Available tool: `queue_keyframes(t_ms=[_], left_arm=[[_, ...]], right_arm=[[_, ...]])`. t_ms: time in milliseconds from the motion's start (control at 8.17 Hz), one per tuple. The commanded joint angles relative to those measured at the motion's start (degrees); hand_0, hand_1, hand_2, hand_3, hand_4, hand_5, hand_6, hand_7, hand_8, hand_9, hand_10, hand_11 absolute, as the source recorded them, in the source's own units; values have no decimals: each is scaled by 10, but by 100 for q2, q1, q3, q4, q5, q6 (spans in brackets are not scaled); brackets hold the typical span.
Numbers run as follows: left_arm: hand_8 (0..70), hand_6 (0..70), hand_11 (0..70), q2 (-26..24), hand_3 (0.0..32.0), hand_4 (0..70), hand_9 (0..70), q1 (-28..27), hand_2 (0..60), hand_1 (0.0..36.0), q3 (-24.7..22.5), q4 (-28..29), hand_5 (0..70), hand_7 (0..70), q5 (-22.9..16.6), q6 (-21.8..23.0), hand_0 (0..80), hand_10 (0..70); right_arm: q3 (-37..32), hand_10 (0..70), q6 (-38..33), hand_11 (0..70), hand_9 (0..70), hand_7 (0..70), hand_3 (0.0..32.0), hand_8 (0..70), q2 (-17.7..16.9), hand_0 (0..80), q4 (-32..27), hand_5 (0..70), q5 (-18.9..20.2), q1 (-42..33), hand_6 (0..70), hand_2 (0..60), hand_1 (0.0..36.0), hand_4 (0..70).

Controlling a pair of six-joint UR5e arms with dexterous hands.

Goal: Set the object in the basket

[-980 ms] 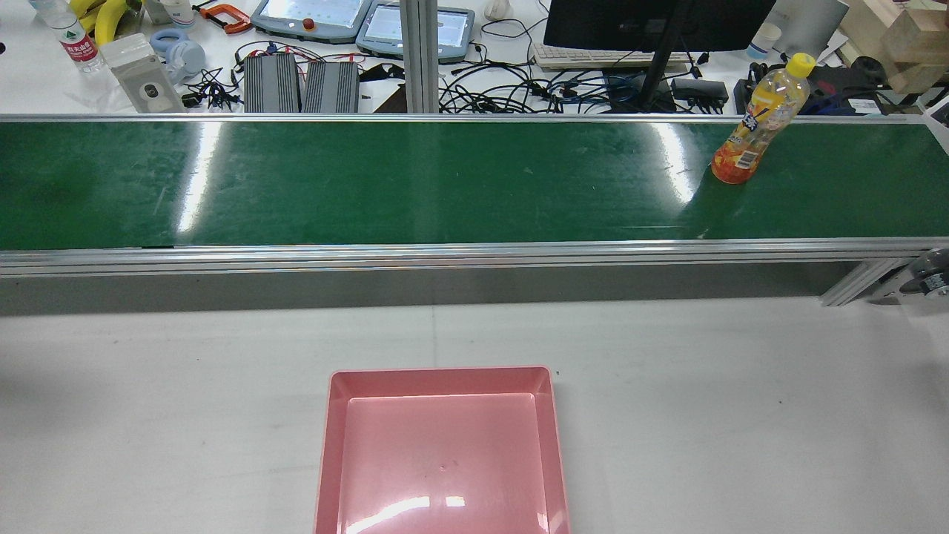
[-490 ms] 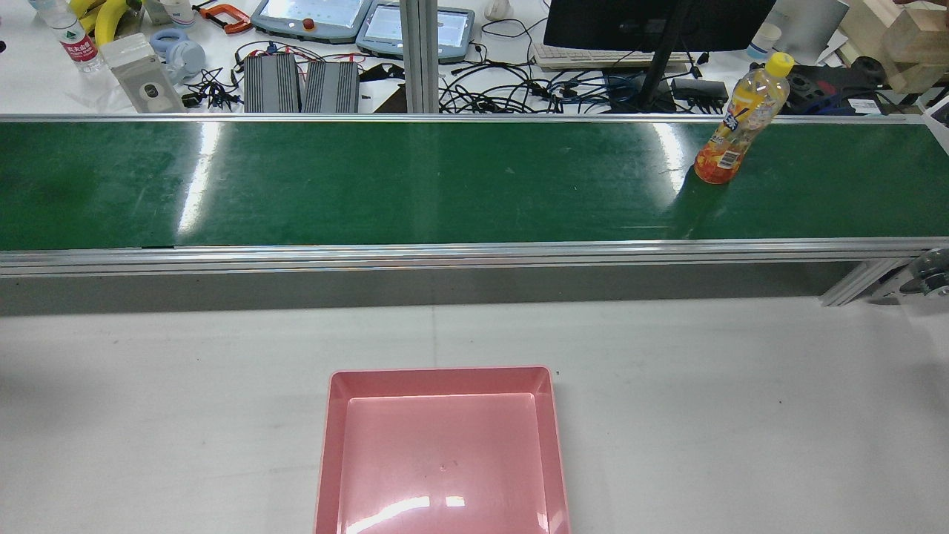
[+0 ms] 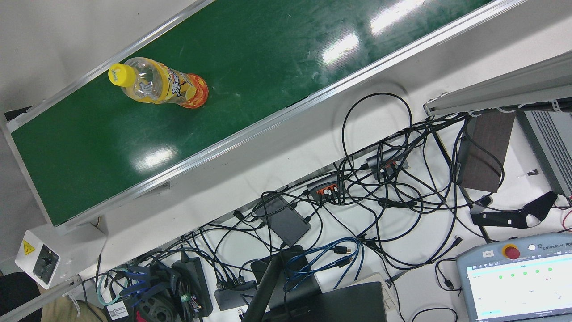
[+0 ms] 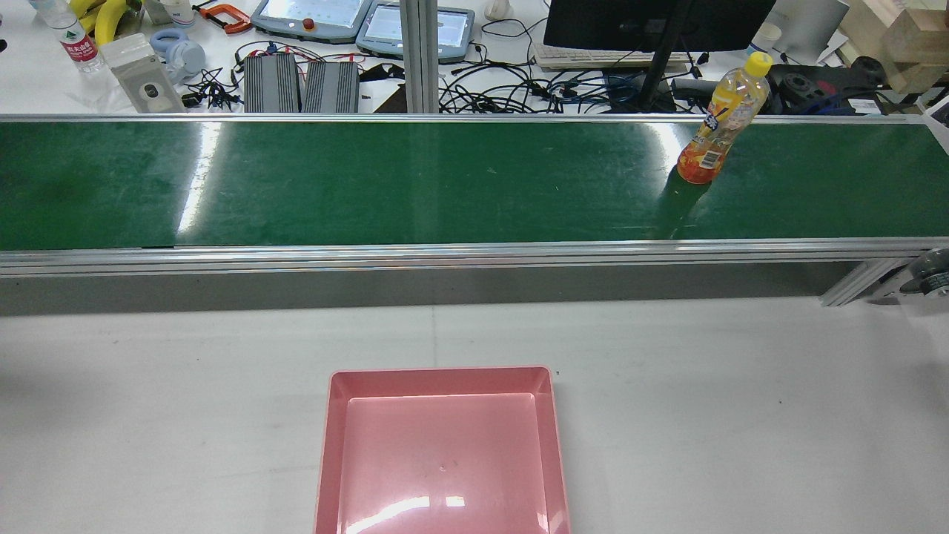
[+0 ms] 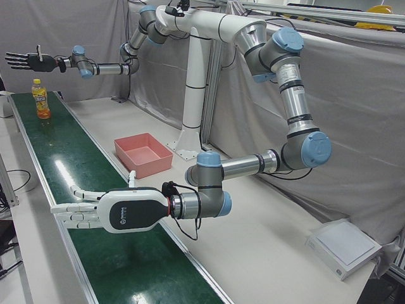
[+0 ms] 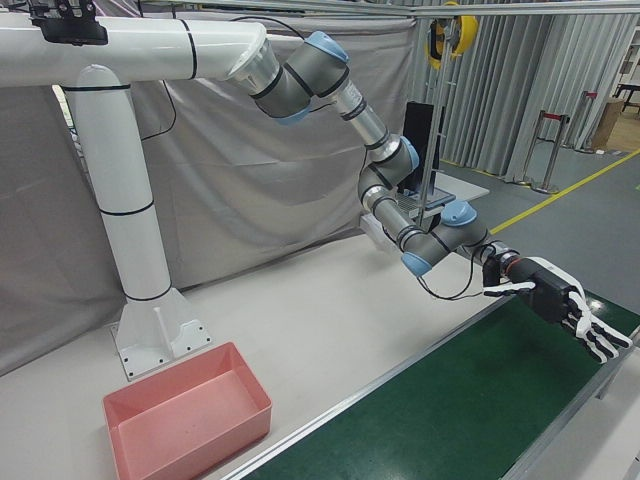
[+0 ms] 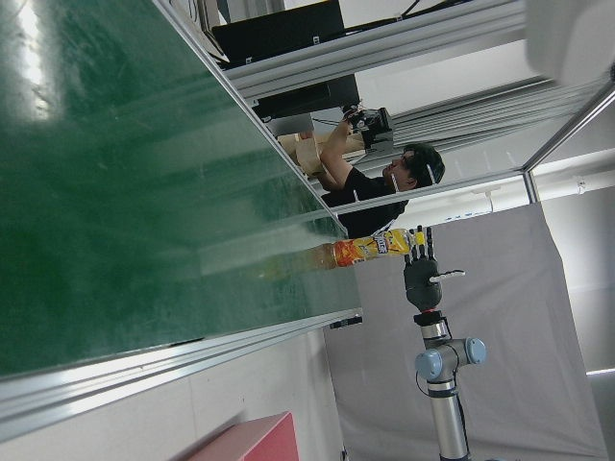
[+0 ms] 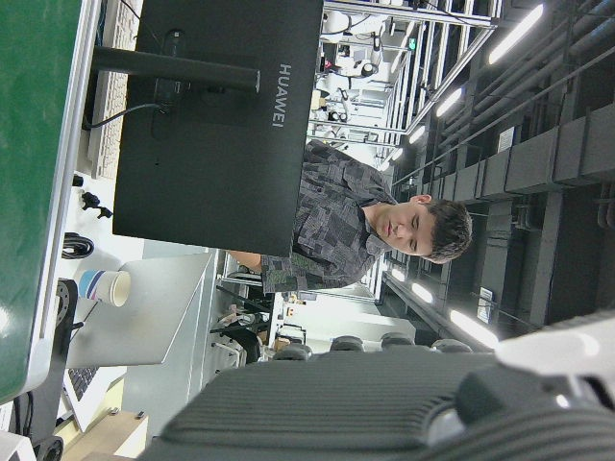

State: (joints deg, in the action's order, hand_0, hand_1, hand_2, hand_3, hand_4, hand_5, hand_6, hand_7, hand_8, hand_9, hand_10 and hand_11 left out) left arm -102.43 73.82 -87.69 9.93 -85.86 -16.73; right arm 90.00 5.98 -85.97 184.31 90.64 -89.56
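Observation:
An orange drink bottle (image 4: 715,122) with a yellow cap stands upright on the green conveyor belt (image 4: 371,185), toward its right end in the rear view. It also shows in the front view (image 3: 161,87), the left-front view (image 5: 42,101) and the left hand view (image 7: 370,248). The empty pink basket (image 4: 442,378) sits on the white table before the belt. My right hand (image 5: 25,60) is open and empty, held in the air past the bottle, well away from it. My left hand (image 5: 120,212) is open and empty, low over the belt's other end, and it also shows in the right-front view (image 6: 555,300).
Beyond the belt is a desk crowded with cables, a monitor (image 4: 652,22) and teach pendants (image 4: 311,18). A person (image 7: 365,182) stands past the belt's end near the bottle. The white pedestal (image 5: 190,114) rises behind the basket.
The bottle has travelled leftward along the belt in the rear view, still upright. The basket has not moved.

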Motion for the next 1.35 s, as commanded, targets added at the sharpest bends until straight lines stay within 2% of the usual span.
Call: queue_keyframes(t_ms=[0, 122, 367, 490, 612, 735, 980, 1102, 1224], left_arm=[[54, 32, 102, -5, 12, 219, 80, 0, 0, 41, 41, 0, 235, 0, 0, 3, 626, 60], [55, 33, 103, -14, 4, 222, 80, 9, 0, 40, 94, 0, 235, 0, 0, 3, 625, 61], [46, 32, 104, -216, 16, 216, 69, 0, 0, 44, 331, 0, 226, 0, 0, 3, 632, 60], [40, 30, 99, -225, 22, 214, 59, -8, 0, 35, 323, -9, 209, 0, 0, 3, 630, 57], [13, 21, 79, -243, 20, 227, 27, -17, 0, 0, 288, -70, 179, 0, -9, 3, 582, 47], [8, 15, 61, -243, 34, 228, 22, -9, 0, 0, 279, -149, 168, 0, -18, 3, 524, 38], [2, 10, 62, -252, 52, 210, 10, -8, 0, 0, 244, -193, 178, 0, -18, 3, 524, 39], [0, 3, 69, -252, 70, 192, 0, -8, 0, 0, 235, -193, 148, 0, -18, 3, 531, 42], [0, 5, 74, -252, 72, 204, 4, -8, 0, 0, 226, -185, 119, 0, -18, 3, 530, 46]], right_arm=[[0, 0, 0, 0, 0, 0, 0, 0, 1, 0, 0, 0, -3, 0, 0, 0, 0, 0], [0, 0, 0, 0, 0, 0, 0, 0, 1, 0, 0, 0, -3, 0, 0, 0, 0, 0], [0, 0, 0, 0, 0, 0, 0, 0, 1, 0, 0, 0, -3, 0, 0, 0, 0, 0], [0, 0, 0, 0, 0, 0, 0, 0, 1, 0, 0, 0, 6, 0, 0, 0, 0, 0], [0, 0, 0, 0, 0, 0, 0, 0, -7, 0, 0, 0, -3, 0, 0, 0, 0, 0], [0, 0, 0, 0, 0, 0, 0, 0, 1, 0, 0, 0, -3, 0, 0, 0, 0, 0], [0, 0, 0, 0, 0, 0, 0, 0, 1, 0, 0, 0, -3, 0, 0, 0, 0, 0], [0, 0, 0, 0, 0, 0, 0, 0, 1, 0, 0, 0, -3, 0, 0, 0, 0, 0], [0, 0, 0, 0, 0, 0, 0, 0, 1, 0, 0, 0, -3, 0, 0, 0, 0, 0]])
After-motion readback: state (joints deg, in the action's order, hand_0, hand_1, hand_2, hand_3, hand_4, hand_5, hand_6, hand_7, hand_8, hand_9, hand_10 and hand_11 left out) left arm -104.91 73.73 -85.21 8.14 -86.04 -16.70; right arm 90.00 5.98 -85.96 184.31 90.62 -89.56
